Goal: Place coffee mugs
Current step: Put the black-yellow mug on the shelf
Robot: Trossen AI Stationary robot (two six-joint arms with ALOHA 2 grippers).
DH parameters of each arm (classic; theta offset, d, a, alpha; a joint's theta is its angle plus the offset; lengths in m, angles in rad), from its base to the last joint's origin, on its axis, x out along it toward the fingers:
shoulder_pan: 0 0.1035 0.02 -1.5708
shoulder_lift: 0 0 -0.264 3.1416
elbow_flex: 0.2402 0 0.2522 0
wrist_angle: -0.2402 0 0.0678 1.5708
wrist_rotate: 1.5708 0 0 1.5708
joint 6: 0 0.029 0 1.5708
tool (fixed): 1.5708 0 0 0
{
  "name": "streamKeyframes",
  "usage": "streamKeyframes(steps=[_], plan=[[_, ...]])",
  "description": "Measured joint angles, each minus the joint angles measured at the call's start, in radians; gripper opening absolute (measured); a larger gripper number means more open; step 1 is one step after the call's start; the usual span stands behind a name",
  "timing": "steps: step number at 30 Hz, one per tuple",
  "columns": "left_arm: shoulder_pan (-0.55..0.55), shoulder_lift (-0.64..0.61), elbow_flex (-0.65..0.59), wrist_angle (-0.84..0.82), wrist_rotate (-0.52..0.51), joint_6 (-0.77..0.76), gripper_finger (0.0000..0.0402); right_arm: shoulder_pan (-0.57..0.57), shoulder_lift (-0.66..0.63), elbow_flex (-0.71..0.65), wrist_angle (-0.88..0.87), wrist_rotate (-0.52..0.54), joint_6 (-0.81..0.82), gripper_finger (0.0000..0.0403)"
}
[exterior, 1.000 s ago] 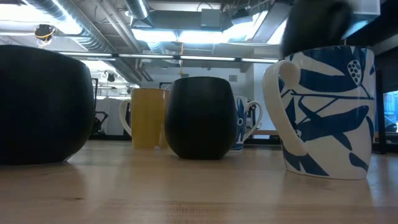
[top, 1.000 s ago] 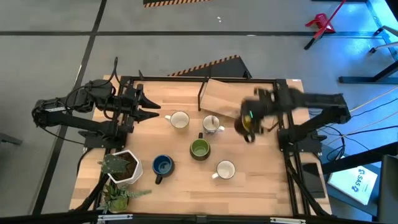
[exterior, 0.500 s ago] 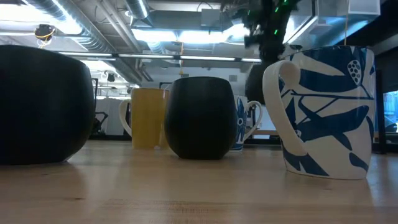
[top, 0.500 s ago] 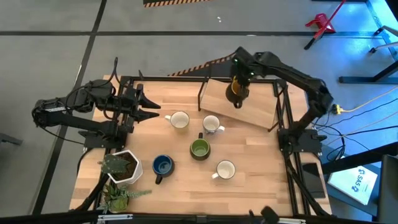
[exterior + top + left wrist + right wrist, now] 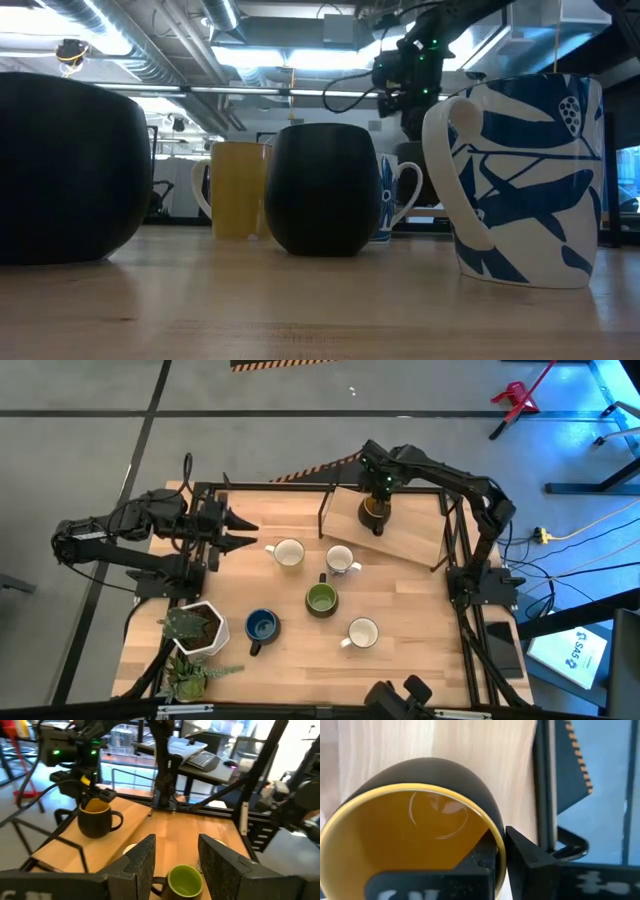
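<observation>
Dark mug (image 5: 373,512) with the yellow-orange inside sits on the raised wooden shelf (image 5: 410,535) at the far side of the tabletop (image 5: 420,630), its rim pinched by the right end effector (image 5: 378,488), one finger inside the cup and one outside the wall; the left wrist view shows the same mug (image 5: 96,817) upright on the board with its handle sticking out sideways. Below that end effector, on the lower wood, stand two white mugs (image 5: 288,553) (image 5: 340,560), then the olive green mug (image 5: 321,599), a third white mug (image 5: 362,632) and the blue mug (image 5: 261,626) nearer the front edge. The left end effector (image 5: 243,532) hangs well apart from the shelf, just beside the first white mug, its fingers spread and holding nothing. A white hexagonal plant pot (image 5: 200,628) stands at the front left corner.
</observation>
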Motion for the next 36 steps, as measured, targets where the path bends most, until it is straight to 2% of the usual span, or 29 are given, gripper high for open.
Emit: streamKeyframes(steps=[5,8,17,22,25,29,33,36], plan=[[0.000,0.000,0.000,0.001,-0.009,-0.001,0.0143,0.000,0.000,0.000,0.030,-0.030,-0.020,0.0017],[0.000,0.000,0.000,0.001,-0.009,-0.002,0.0143,-0.001,0.003,0.000,0.036,-0.101,-0.023,0.0031],[0.000,0.000,0.000,0.003,-0.009,-0.005,0.0143,0.000,0.011,0.003,0.067,-0.096,-0.055,0.0130],[0.000,0.000,0.000,0.003,-0.009,-0.009,0.0143,0.000,0.004,0.103,0.045,-0.094,-0.070,0.0160],[0.000,0.000,0.000,0.003,-0.009,-0.009,0.0143,0.012,-0.017,0.204,-0.015,-0.094,-0.064,0.0162],[0.000,0.000,0.000,0.000,-0.009,-0.009,0.0143,0.069,-0.022,0.280,-0.216,0.050,-0.049,0.0149],[0.000,0.000,0.000,0.000,-0.009,-0.005,0.0143,0.141,-0.023,0.235,-0.368,0.081,0.007,0.0123],[0.000,0.000,0.000,-0.003,-0.009,-0.005,0.0143,0.203,-0.028,0.152,-0.415,0.157,0.053,0.0104]])
